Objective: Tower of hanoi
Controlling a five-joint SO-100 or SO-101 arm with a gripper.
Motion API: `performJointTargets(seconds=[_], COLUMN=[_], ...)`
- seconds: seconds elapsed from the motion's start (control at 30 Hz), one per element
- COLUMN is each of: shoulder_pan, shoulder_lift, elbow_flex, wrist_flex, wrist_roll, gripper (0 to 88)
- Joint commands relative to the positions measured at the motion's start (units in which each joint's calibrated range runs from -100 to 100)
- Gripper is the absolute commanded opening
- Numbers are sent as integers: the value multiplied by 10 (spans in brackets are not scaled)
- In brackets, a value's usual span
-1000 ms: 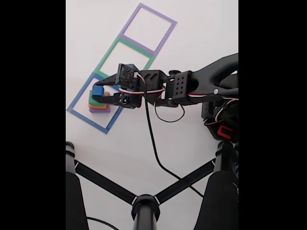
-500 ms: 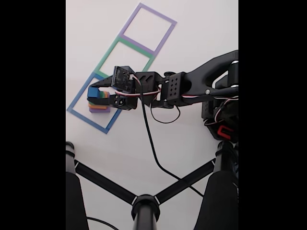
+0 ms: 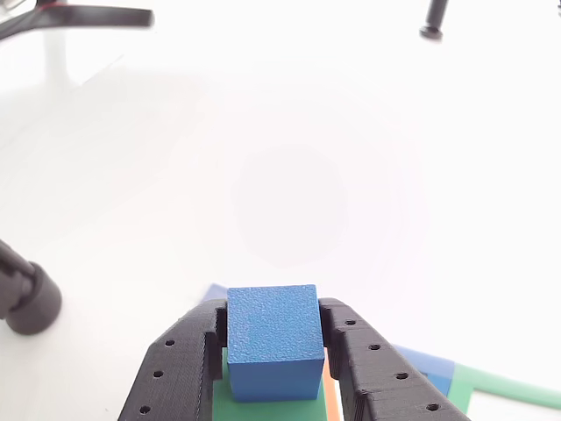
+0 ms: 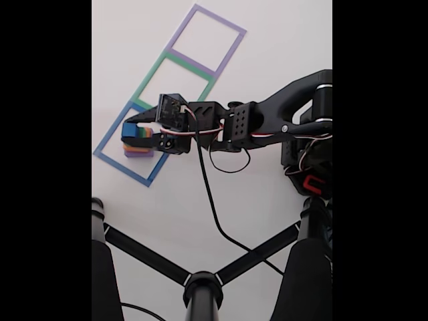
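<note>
The tower of hanoi (image 4: 139,150) stands inside the blue square outline (image 4: 110,160) in the fixed view, with green, orange and purple layers showing. The small blue block (image 4: 128,128) sits at its top, slightly left of the stack, between the fingers of my gripper (image 4: 128,130). In the other view the blue block (image 3: 272,338) fills the gap of my gripper (image 3: 273,316), and both black fingers (image 3: 351,351) press its sides. The green block (image 3: 263,408) lies right under it, and an orange edge (image 3: 329,386) shows beside it. I cannot tell whether blue touches green.
Flat green (image 4: 150,77) and purple (image 4: 231,30) square outlines run up and right of the blue one. A black cable (image 4: 214,200) trails from the arm. A black stand with spread legs (image 4: 200,287) crosses the bottom. A black post (image 3: 31,303) stands at left.
The gripper has moved a little left over the stack, and the blue block has shifted left with it. Over the last half second almost nothing has moved.
</note>
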Motion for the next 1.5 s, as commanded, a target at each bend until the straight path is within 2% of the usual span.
performJointTargets(seconds=[0.0,0.33,0.53,0.83,0.97,1.1,1.33,1.47], shoulder_pan=[-4,-1,2,6,5,5,22,34], shoulder_lift=[-4,-7,-35,-111,-157,-207,-256,-268], elbow_flex=[-23,-20,-29,-105,-164,-251,-472,-581], wrist_flex=[-18,-19,-9,121,228,390,750,901], wrist_roll=[4,4,4,4,4,4,4,4], gripper=[111,205,219,207,131,16,10,10])
